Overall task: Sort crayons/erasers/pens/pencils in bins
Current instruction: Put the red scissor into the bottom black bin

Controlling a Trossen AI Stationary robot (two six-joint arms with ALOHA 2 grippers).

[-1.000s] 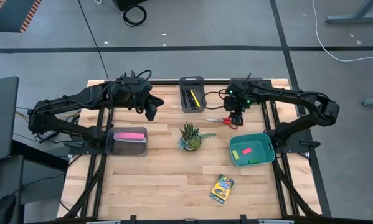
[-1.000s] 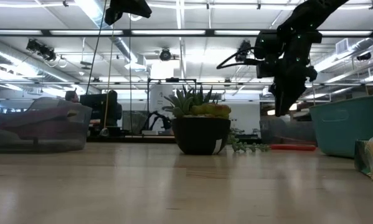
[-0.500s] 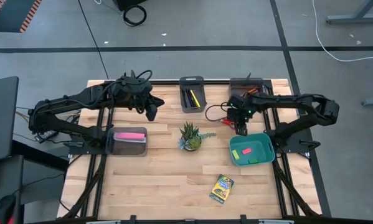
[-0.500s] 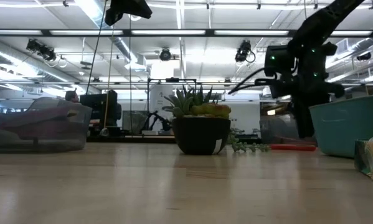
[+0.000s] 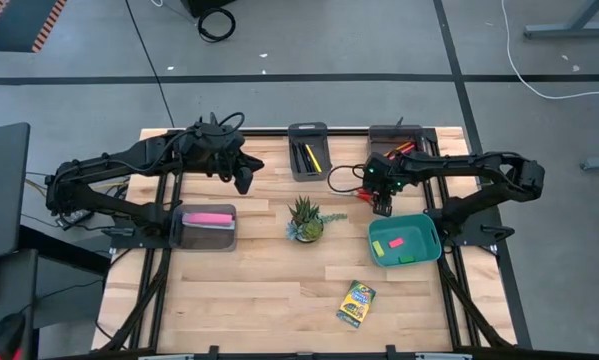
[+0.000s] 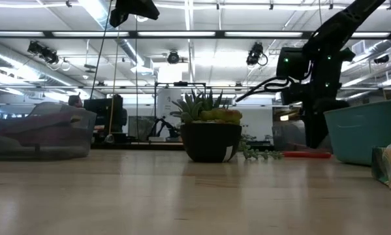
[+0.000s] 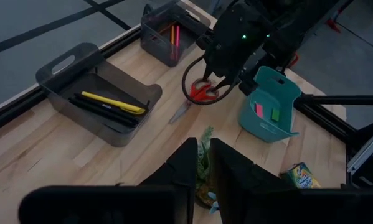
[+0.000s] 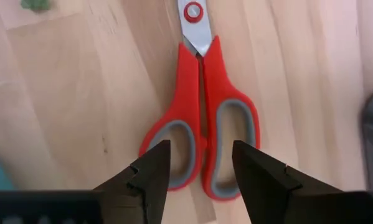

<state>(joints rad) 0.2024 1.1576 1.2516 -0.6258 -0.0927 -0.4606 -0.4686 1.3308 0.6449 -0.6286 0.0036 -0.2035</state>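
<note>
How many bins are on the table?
4: a pen bin at the back, pencil bin beside it, pink-bar bin on the left, teal bin on the right.

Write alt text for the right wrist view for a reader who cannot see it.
A pair of red-handled scissors with grey-lined finger loops lies closed and flat on the pale wooden table top, directly beyond the right gripper. The gripper's two dark fingers stand open, framing the scissors' handles without touching them.
</note>
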